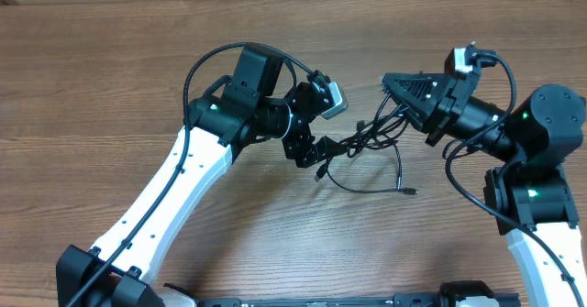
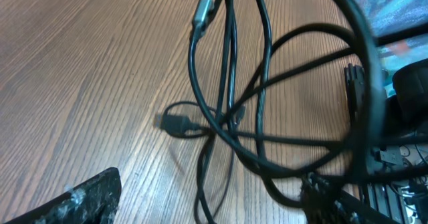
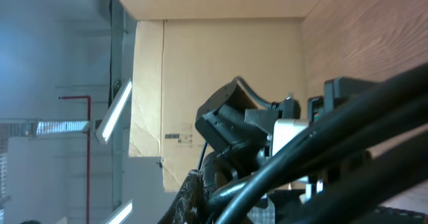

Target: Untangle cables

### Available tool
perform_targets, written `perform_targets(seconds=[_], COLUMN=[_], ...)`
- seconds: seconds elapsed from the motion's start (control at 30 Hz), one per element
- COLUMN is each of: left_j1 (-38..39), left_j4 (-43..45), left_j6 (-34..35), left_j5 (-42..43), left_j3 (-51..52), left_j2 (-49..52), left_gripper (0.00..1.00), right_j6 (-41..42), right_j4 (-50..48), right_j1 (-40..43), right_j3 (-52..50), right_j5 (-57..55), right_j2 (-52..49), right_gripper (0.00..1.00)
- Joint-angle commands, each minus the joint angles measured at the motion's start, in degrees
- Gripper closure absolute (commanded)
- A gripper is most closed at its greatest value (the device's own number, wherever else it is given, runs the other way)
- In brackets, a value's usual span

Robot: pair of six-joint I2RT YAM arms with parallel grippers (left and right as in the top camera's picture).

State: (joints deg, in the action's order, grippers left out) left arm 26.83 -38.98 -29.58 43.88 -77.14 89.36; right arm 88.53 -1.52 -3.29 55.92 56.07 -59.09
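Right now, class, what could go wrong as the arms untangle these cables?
1. The right end effector seems shut on the cables; pulling could tighten the crossed loops.
2. The open left end effector faces several strands and may grab more than one.
3. The loose plugs could snag.

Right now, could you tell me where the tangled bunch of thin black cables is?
Overhead, the cables lie centre-frame between the open left gripper and the right gripper, which pinches them.

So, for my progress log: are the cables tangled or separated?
Tangled: the cables sit in one bunch of crossing, overlapping loops, with some plug ends trailing out.
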Motion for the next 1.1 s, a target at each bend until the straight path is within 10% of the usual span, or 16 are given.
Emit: perform_targets(seconds=[0.0, 0.6, 0.93, 1.07], left_j1=[0.3, 1.7, 1.6, 0.0], left_j4=[0.5, 9.0, 10.0, 5.7], left_j6=[-1.0, 24.9, 50.2, 57.7], left_j5=[1.2, -9.9, -38.3, -46.6], left_j3=[-0.3, -0.3, -0.3, -0.3], left_j2=[-1.3, 1.1, 1.6, 1.7], left_gripper=[0.16, 0.23, 0.18, 0.41], right_j6=[1.6, 4.7, 4.7, 5.7], right_j4=[-1.5, -6.0, -7.0, -9.0], right_j1=[-1.4, -5.0, -5.0, -5.0], right_j3=[1.9, 1.9, 1.9, 1.9], right_j5=[-0.5, 0.4, 2.1, 2.4], right_j2=[0.5, 0.5, 0.5, 0.5], right_gripper=[0.96, 0.96, 0.96, 0.96])
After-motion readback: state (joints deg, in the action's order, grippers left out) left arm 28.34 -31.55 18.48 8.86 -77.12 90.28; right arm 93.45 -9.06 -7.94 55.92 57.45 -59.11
